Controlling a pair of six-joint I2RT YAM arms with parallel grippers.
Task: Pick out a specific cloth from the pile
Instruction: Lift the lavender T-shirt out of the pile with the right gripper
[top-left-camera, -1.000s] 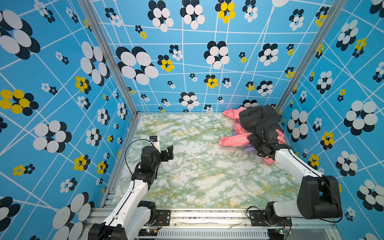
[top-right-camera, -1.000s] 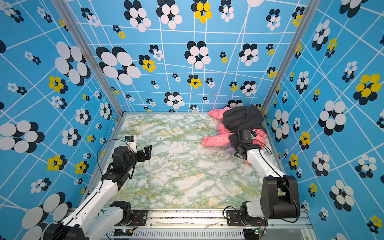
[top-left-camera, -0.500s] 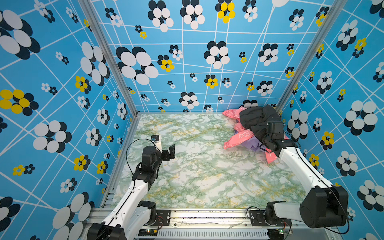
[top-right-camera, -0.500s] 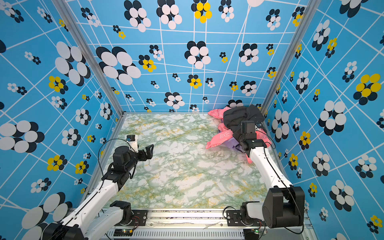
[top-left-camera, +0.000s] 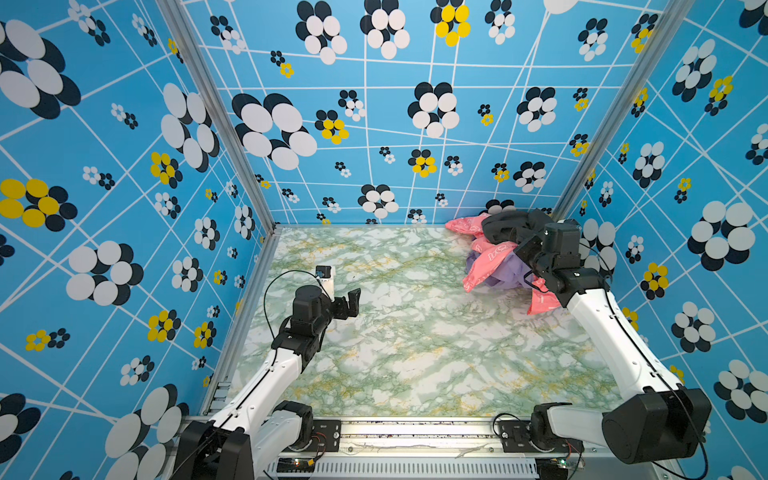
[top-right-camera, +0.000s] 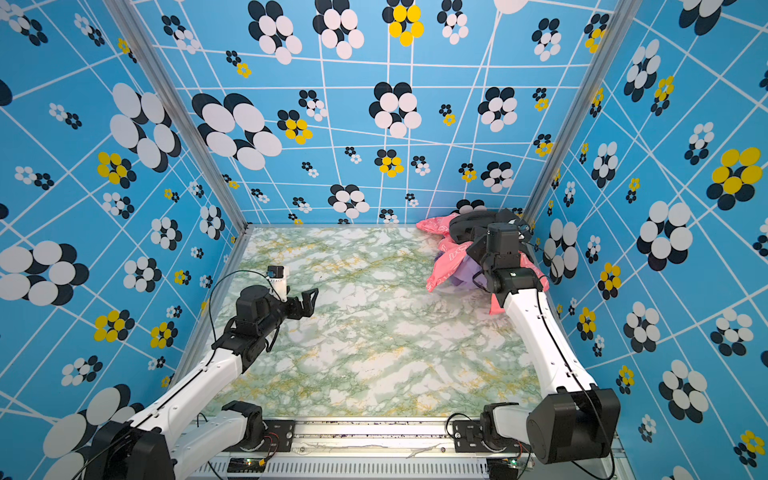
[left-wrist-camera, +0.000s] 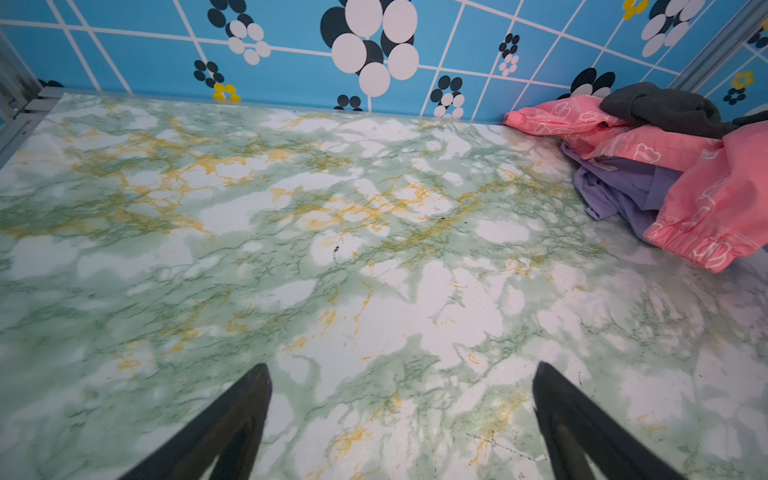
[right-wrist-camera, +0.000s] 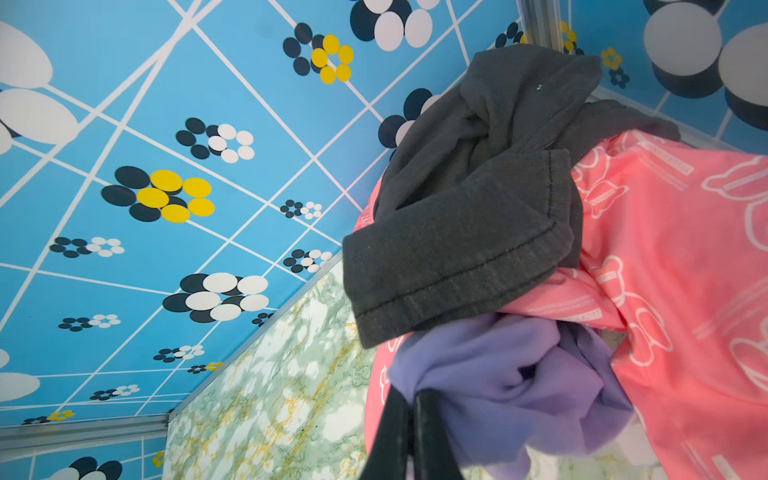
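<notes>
Your right pincer (right-wrist-camera: 409, 399) pinches the lavender cloth (right-wrist-camera: 511, 374); the pink garment (right-wrist-camera: 673, 249)'s small white lettering is unreadable; your left pincer (left-wrist-camera: 401, 366) hangs spread.

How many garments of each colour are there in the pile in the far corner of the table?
Pink garment: 1
Black garment: 1
Lavender garment: 1
Total: 3

Closed right hand (right-wrist-camera: 409, 398) pinching lavender cloth (right-wrist-camera: 511, 374); black garment (right-wrist-camera: 457, 232) lying over it, pink garment (right-wrist-camera: 673, 257) alongside, touching.
</notes>
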